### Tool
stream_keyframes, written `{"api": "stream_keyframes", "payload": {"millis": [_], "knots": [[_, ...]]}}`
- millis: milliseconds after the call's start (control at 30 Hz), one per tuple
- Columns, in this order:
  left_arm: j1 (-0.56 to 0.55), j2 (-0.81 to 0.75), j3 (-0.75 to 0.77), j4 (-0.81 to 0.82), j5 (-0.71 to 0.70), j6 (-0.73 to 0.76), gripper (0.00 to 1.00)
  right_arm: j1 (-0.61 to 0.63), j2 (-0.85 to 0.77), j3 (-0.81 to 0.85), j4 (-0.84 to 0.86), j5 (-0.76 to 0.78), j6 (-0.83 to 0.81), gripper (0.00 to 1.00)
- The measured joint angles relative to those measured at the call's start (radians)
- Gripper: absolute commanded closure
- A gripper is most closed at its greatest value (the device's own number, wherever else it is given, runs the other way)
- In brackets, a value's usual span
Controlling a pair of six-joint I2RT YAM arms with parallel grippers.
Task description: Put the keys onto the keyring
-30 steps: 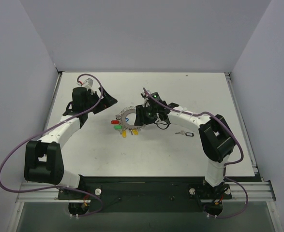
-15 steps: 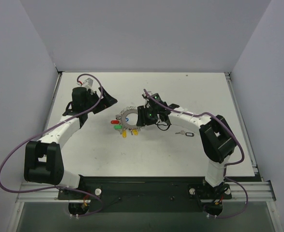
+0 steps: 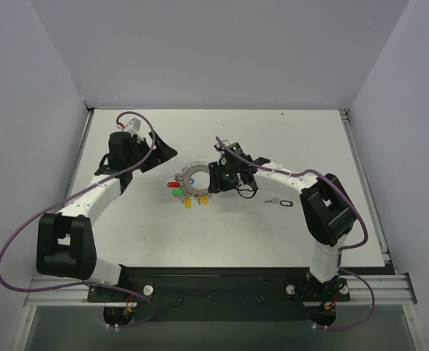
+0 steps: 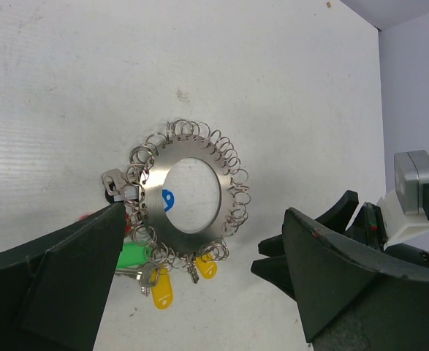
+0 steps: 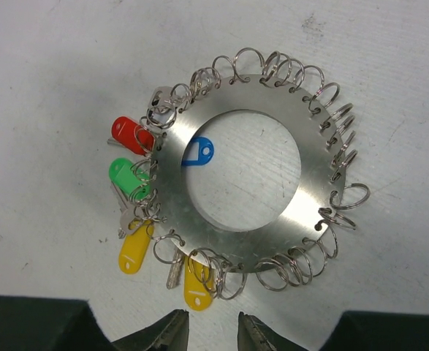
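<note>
Nudged slightly away, my right claw [image 5: 208,333] hovers narrowly parted and empty beside the keyring [image 5: 309,183] at centre frame; red, green and yellow keys [image 5: 134,252] hang on it, one loose key [image 3: 281,200] seemingly remains on the desk [image 3: 126,241], my left claw [image 3: 158,156] spread wide

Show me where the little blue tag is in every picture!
Top external: blue tag, a speck mid-table, inside the keyring.
Left wrist: blue tag near picture centre, at the hole's left edge.
Right wrist: blue tag left of centre, hole's upper left.
Shared landmark: the keyring around it.
</note>
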Motion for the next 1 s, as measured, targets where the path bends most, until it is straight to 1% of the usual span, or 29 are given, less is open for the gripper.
{"api": "stream_keyframes", "payload": {"millis": [333,533,667,867,1000], "knots": [[0.0,0.0,0.0,0.0,0.006,0.0,0.03,0.029,0.0,-0.074,-0.002,0.023,-0.091,0.64],[0.0,0.0,0.0,-0.001,0.007,0.002,0.03,0.046,0.0,-0.076,0.001,0.045,-0.108,0.62],[-0.001,0.001,0.018,-0.06,0.012,0.031,0.03,0.045,0.0,-0.084,0.015,0.064,-0.105,0.61],[-0.021,-0.015,0.036,-0.14,-0.008,0.083,0.04,0.017,-0.007,-0.113,0.054,0.061,-0.075,0.58],[-0.044,-0.028,0.011,-0.15,-0.028,0.091,0.06,-0.032,-0.03,-0.138,0.084,0.032,-0.045,0.53]]}}
